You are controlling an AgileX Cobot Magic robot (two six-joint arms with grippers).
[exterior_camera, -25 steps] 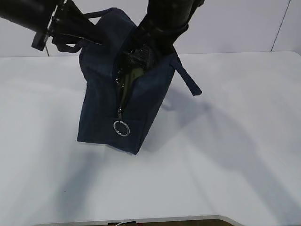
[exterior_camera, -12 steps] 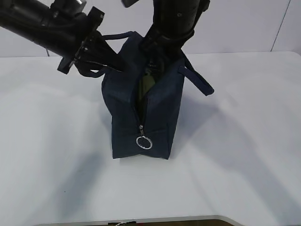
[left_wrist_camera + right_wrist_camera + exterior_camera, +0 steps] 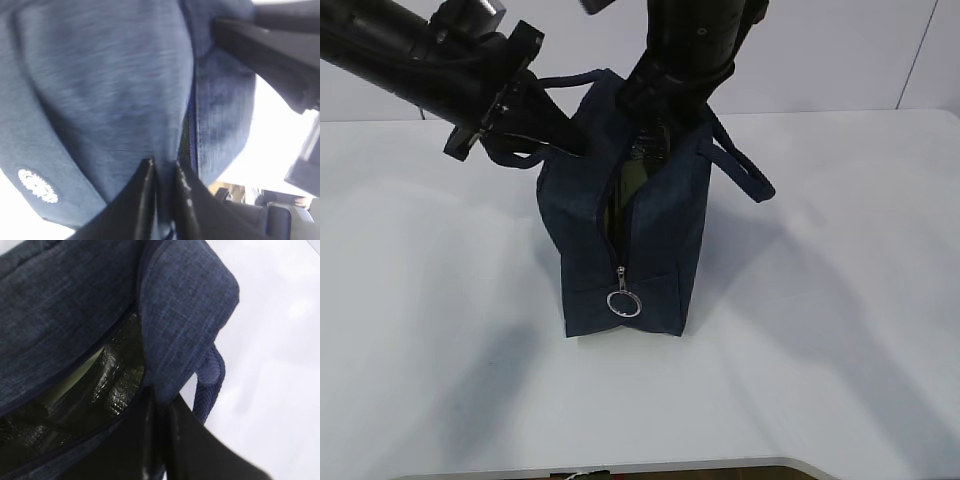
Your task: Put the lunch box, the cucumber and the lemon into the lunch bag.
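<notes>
A plain white table against a pale wall carries a single dark navy lunch bag, standing upright on its base with both of our arms closed in on its top. Our left gripper comes in from the upper left of the exterior view; its jaws stand almost together and pinch the fabric of the bag's upper left edge, beside one strap handle. In the left wrist view the two dark fingertips sit close with a fold of blue cloth between them, and the zipper track runs up just to the right of them. A small white emblem shows on the bag wall to the lower left of that gripper.

Our right gripper reaches down from above to the bag's upper right edge, its jaws likewise narrow and clamped on the rim cloth; the right wrist view shows its fingers gripping the hem, with the second handle hanging just to their right. Above and to the left of that gripper the mouth gapes, showing dark crinkled lining and something pale deeper inside that we cannot identify. Below both grippers the zipper is open down most of the near end, its metal ring pull hanging low on that face.
</notes>
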